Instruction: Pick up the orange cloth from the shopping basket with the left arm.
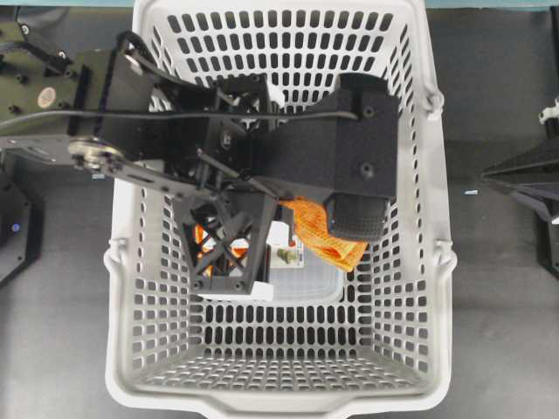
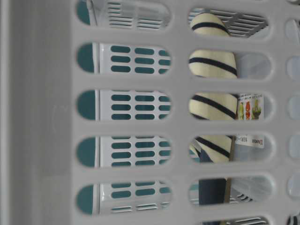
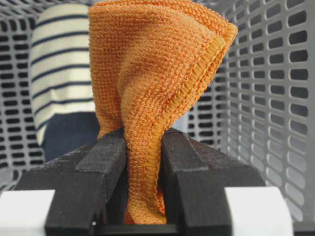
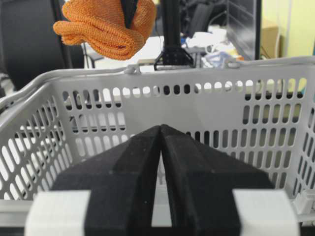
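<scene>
My left gripper (image 3: pixel 144 142) is shut on the orange cloth (image 3: pixel 157 64), which stands pinched between the two black fingers. In the overhead view the left gripper (image 1: pixel 293 229) hangs over the middle of the grey shopping basket (image 1: pixel 437 288), with the cloth (image 1: pixel 321 234) showing beneath it. In the right wrist view the cloth (image 4: pixel 106 27) hangs bunched above the basket's rim (image 4: pixel 197 76), clear of it. My right gripper (image 4: pixel 161 129) is shut and empty outside the basket, at the right edge of the overhead view (image 1: pixel 515 175).
A navy and cream striped slipper (image 3: pixel 61 64) lies flat inside the basket, and also shows in the table-level view (image 2: pixel 213 63). A clear plastic pack with a printed label (image 1: pixel 301 279) lies on the basket floor. Slotted basket walls (image 3: pixel 266 98) surround the left gripper.
</scene>
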